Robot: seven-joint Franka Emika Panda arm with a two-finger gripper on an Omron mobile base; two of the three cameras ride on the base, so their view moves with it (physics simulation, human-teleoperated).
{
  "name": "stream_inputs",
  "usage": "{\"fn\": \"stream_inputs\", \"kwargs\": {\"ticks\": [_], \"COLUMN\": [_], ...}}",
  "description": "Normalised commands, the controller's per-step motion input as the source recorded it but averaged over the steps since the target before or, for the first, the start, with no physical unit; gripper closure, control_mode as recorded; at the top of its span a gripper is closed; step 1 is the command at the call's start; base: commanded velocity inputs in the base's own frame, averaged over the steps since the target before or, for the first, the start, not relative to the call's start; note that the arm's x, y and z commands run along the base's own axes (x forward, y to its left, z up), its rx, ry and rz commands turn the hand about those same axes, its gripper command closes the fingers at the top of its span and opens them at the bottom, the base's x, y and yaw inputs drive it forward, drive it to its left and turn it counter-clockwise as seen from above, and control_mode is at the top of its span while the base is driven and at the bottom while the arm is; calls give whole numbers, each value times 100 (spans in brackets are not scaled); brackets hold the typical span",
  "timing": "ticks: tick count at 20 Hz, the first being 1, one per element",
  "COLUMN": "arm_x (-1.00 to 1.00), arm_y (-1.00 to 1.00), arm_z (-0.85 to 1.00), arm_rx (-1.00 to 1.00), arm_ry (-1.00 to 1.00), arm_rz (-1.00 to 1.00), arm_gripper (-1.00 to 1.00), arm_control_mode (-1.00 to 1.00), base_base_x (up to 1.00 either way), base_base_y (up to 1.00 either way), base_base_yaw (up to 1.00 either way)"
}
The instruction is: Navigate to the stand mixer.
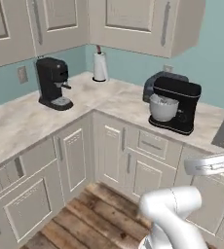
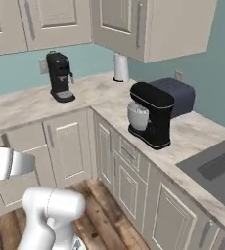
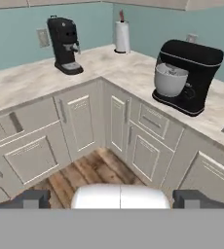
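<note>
Gripper (image 3: 112,199) hangs empty with its tips spread wide, up over the wood floor (image 3: 87,172). I judge the drive mostly done: the stand mixer (image 1: 174,104) sits on the bench (image 1: 16,124) right of the corner, near but with floor left between us. I count one mixer, one coffee machine (image 1: 53,82), one toaster (image 2: 175,96), one paper towel roll (image 1: 100,66).

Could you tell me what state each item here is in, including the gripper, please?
stand mixer: upright on the counter, head down over its steel bowl.
coffee machine: upright near the corner.
toaster: behind the mixer, against the wall.
paper towel roll: standing upright.
cabinet doors: all closed.
gripper: open, holding nothing.
</note>
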Motion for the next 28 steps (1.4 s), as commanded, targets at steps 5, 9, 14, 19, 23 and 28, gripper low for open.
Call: {"fn": "stream_inputs", "kwargs": {"ticks": [5, 9, 14, 19, 23, 28], "arm_x": [0, 0, 0, 0, 0, 0], "arm_y": [0, 0, 0, 0, 0, 0], "arm_z": [0, 0, 0, 0, 0, 0], "arm_rx": [0, 0, 0, 0, 0, 0], "arm_ry": [0, 0, 0, 0, 0, 0], "arm_rz": [0, 0, 0, 0, 0, 0], "arm_gripper": [-100, -100, -100, -100, -100, -100], "arm_control_mode": [100, 100, 100, 100, 100, 100], "base_base_x": [17, 62, 97, 100, 100, 100], "base_base_y": [19, 53, 66, 79, 13, -11], "base_base_yaw": [-97, -83, -63, -45, -30, -18]}}
